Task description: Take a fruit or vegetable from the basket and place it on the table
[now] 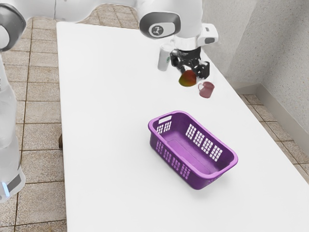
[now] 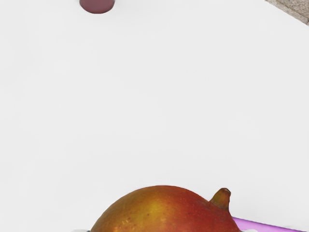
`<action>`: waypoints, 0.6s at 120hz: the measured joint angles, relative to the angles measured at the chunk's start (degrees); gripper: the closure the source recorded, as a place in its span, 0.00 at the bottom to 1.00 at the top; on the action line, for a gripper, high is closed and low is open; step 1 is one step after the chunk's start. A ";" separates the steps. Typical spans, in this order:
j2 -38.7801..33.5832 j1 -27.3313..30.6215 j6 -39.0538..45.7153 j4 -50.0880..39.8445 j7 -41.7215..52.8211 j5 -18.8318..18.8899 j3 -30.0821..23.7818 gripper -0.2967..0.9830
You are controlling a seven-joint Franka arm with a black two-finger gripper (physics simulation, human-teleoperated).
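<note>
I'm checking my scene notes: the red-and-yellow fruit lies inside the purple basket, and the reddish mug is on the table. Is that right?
Not the fruit's place: the exterior view shows the fruit held in the gripper, outside the purple basket. The reddish mug is on the table.

One worktop (image 1: 106,145), one arm (image 1: 166,7) and one claw (image 1: 192,73). One fruit in all — a single mango (image 1: 188,79). One basket (image 1: 195,181). Near the worktop's long edge on the exterior view's right there are two small vessels — one mug (image 1: 206,90) and one white container (image 1: 164,59). That makes four separate household items altogether: one mango, one basket, one mug, one white container, each kind counted once.
</note>
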 joint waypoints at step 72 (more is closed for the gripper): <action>-7.14 0.03 -12.08 0.78 -16.28 -7.80 3.14 0.25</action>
